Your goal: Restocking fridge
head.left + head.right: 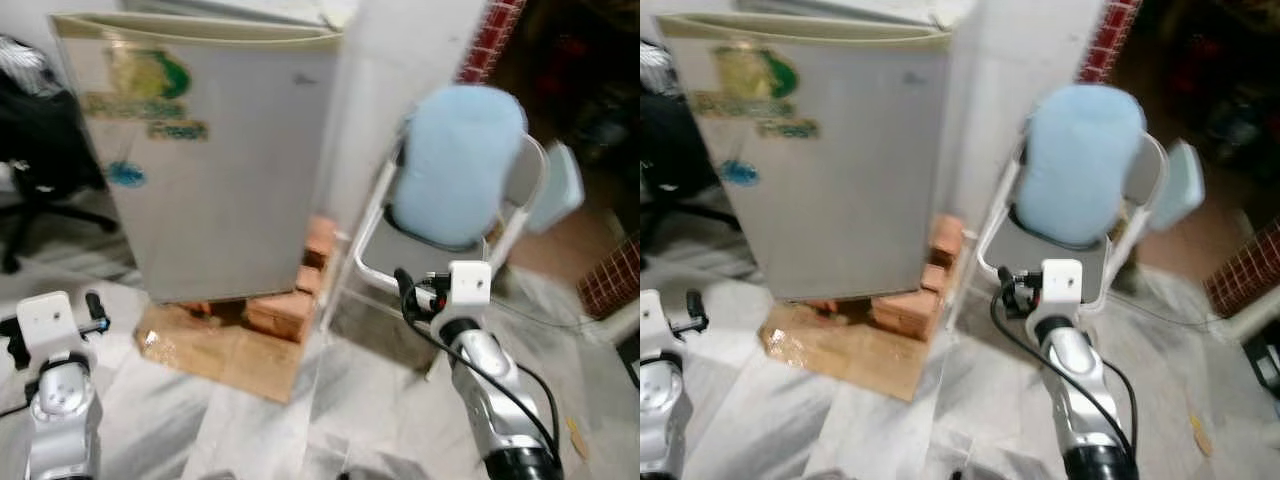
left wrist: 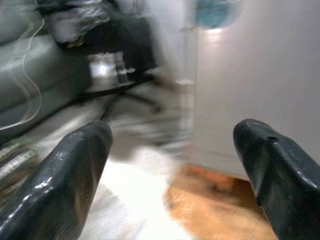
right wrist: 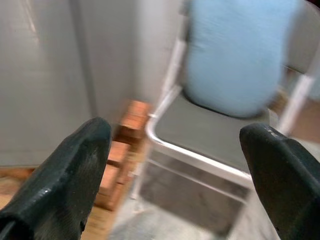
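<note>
Grey fridge (image 1: 215, 160), door closed, stood on bricks (image 1: 290, 300) over a wooden board's (image 1: 225, 355) far edge; left gripper (image 2: 170, 175) and right gripper (image 3: 175, 170) hung wide and empty, so probably square up on the door before reaching.

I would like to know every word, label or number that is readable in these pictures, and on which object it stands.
"Fresh": on a sticker on the closed fridge door, under a round green and yellow sticker.
The line of letters above "Fresh": too blurred to read.
The small blue sticker lower on the door: blurred, no readable text.
There is no readable text on the chair, the blue cushion or the bricks.
</note>
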Motion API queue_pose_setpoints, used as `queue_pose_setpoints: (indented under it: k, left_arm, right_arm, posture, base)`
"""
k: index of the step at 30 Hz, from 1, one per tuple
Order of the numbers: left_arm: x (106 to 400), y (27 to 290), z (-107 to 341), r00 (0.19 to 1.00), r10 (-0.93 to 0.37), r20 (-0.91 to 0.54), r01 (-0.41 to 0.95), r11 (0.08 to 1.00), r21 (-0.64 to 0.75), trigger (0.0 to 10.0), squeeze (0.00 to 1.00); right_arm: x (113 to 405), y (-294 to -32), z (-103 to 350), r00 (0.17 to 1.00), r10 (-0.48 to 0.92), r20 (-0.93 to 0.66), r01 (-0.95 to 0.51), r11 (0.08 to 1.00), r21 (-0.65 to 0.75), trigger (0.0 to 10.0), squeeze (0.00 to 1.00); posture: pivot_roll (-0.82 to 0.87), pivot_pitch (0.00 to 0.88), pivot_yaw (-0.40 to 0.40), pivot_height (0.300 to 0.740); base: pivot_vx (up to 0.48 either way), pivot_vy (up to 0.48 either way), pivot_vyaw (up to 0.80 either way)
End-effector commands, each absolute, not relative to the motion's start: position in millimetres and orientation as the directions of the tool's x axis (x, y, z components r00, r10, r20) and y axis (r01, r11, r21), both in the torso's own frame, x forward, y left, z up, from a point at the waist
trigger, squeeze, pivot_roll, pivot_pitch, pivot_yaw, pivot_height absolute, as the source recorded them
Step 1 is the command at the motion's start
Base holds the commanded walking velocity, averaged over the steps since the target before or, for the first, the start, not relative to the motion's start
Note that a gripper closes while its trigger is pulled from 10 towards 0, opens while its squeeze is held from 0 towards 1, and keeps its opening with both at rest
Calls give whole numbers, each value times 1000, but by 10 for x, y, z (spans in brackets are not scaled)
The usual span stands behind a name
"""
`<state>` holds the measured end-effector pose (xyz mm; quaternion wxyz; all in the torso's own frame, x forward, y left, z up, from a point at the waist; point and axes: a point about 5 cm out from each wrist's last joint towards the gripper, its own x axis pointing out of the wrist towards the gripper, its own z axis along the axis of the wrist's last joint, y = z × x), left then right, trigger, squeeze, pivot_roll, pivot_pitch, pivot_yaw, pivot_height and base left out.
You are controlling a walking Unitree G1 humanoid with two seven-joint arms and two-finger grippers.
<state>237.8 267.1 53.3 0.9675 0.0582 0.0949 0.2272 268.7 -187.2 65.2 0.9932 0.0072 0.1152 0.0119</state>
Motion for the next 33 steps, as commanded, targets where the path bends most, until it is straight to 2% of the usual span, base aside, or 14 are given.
queue_pose_setpoints:
  k: [1,6,14,33]
  left_arm:
    - [2341,2710,555,876,457,-151,-432,885,173,10000,0]
    - [2322,2591,505,887,430,-170,-405,900,159,10000,0]
    - [2340,2550,505,892,417,-173,-394,907,151,10000,0]
    - [2367,2347,455,925,320,-204,-306,947,94,10000,0]
  right_arm:
    - [2721,-1808,696,977,38,-209,-32,999,30,10000,0]
    - [2717,-1816,695,977,37,-209,-32,999,28,10000,0]
    - [2731,-1827,697,976,38,-212,-34,999,22,10000,0]
    - [2751,-1805,687,976,40,-215,-37,999,18,10000,0]
  posture:
    - [58,0,-72,740]
    - [52,0,-72,740]
    - [49,0,-76,740]
    - [48,0,-72,740]
  base:
    - [0,480,0]
    - [0,480,0]
    - [0,480,-56]
    - [0,480,-777]
